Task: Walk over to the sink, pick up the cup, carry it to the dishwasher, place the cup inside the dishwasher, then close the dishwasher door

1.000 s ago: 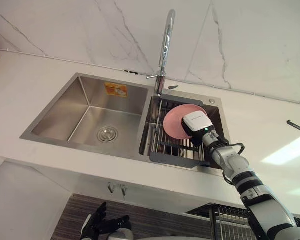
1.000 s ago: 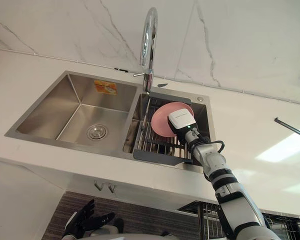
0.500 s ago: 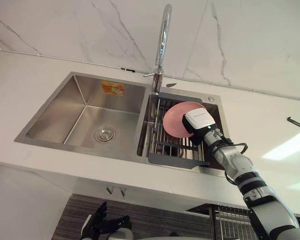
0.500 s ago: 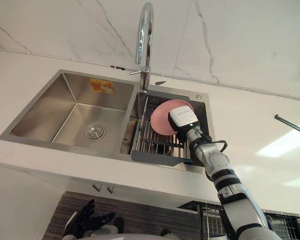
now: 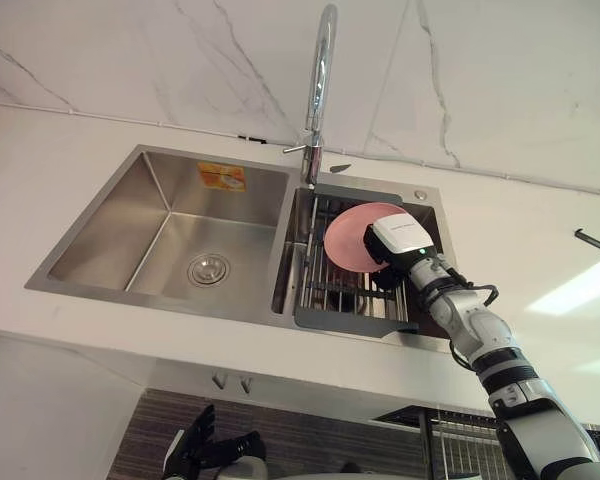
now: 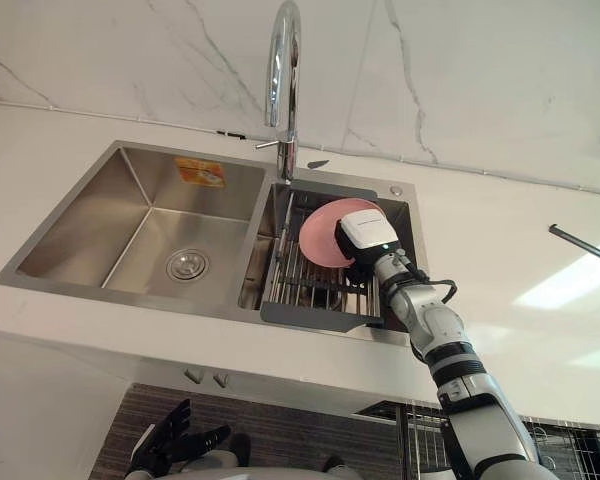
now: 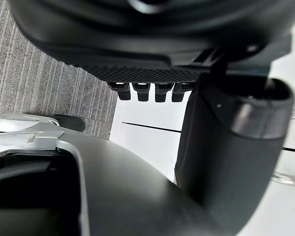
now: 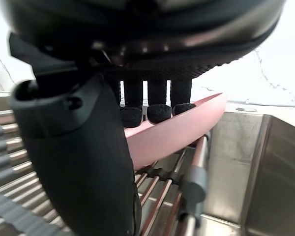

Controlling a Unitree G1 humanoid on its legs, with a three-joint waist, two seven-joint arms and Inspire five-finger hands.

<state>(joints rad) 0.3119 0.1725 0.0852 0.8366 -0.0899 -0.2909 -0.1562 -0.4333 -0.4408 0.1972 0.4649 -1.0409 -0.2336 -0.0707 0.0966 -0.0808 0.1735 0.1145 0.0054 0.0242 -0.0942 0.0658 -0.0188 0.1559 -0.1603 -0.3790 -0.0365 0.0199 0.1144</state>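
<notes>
Fingers: the right hand's (image 8: 147, 39) fingertips (image 8: 160, 113) rest in a row on the plate's (image 8: 182, 125) rim, and the thumb (image 8: 73, 162) stands on the near side. I read this as a pinch across the rim, though not clearly a firm one.
Thing held: a pink plate, not a cup.
Where it is: in the rack (image 5: 350, 300) in the right basin of the sink (image 5: 160, 215), below the tap (image 5: 320, 90).
Change: the whole view shifts a little over the last second, so the camera has moved. Hand and plate keep the same relation and the plate has tilted a little.
Meaning: I judge that the grasp is set but the lift has not begun. Carrying, loading and closing the door are all still to come.
Facing: the plate leans on its edge, its broad face turned up toward the head camera.
Long axis: its width seems to run left to right across the basin. The hand is at its right edge.
Other hand: the left hand (image 5: 205, 452) hangs low in front of the worktop (image 5: 540, 250), fingers spread and empty.
</notes>
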